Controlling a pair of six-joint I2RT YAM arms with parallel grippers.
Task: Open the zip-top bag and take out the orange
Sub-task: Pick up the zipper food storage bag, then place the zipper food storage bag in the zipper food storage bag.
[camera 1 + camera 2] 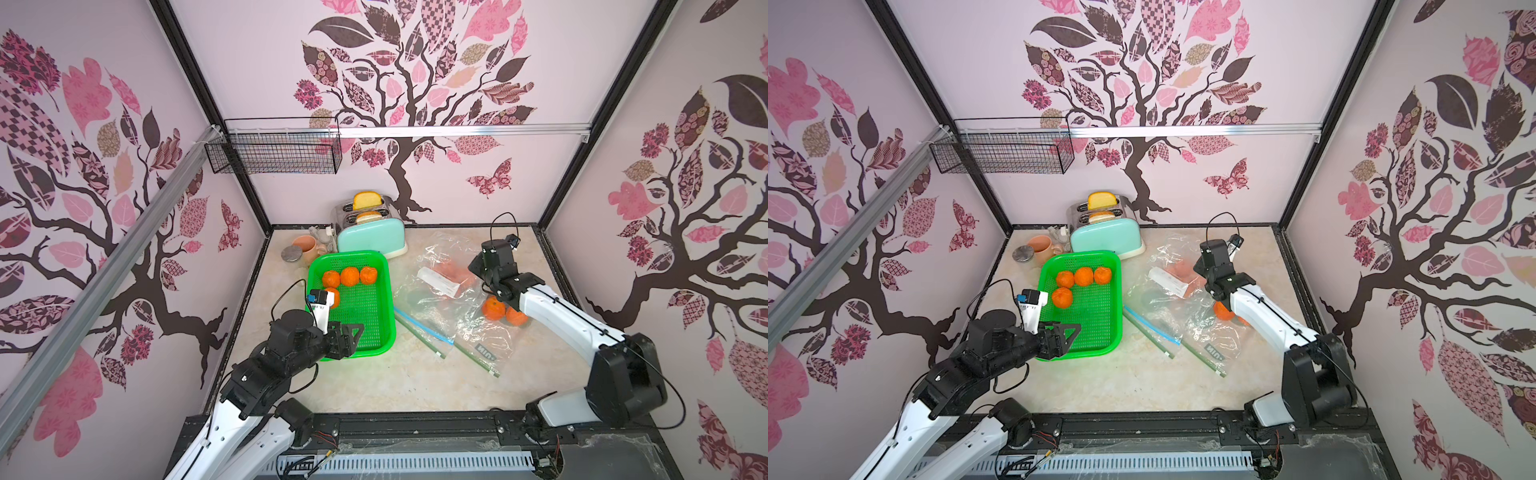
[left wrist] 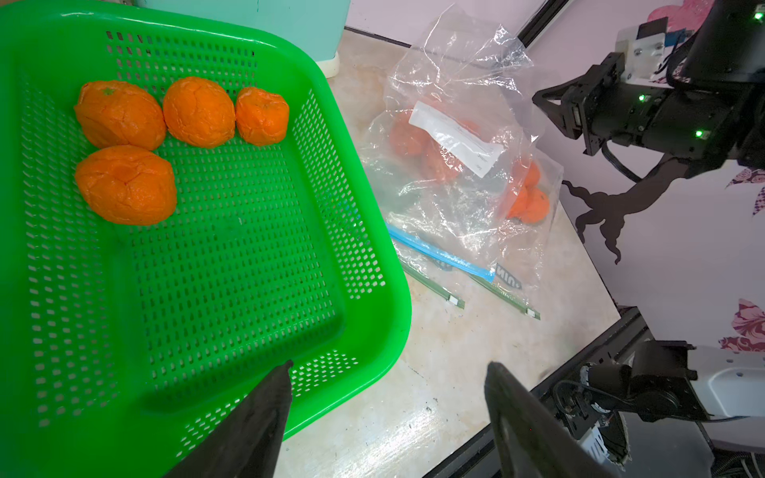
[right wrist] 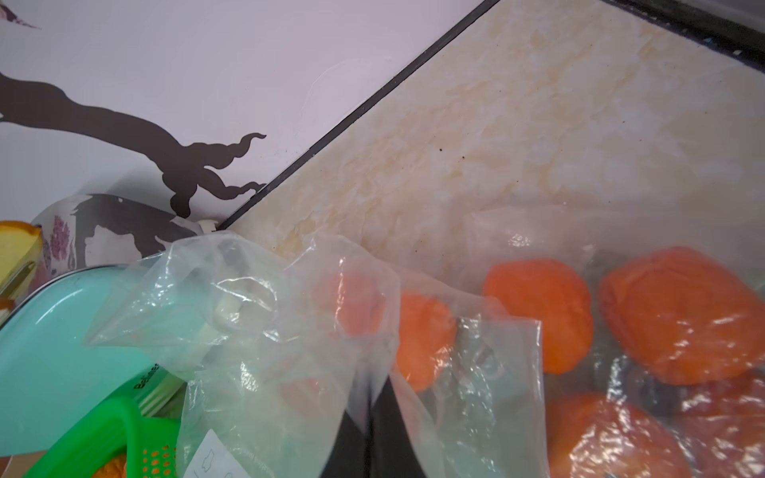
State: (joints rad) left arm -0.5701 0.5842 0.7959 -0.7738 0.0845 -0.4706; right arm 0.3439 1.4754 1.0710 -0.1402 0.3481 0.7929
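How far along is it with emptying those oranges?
Done: four oranges lie in the green basket; the zip-top bag looks unzipped. In hand: right gripper shut on the bag's film, left gripper open. Left: several oranges inside the bag.

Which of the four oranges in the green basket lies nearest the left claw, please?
The lone orange on the near side of the row of three; it sits apart, closest to the left claw.

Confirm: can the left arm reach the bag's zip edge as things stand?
Probably yes: the left gripper hangs open over the green basket, and the zip edge lies uncovered beside it.
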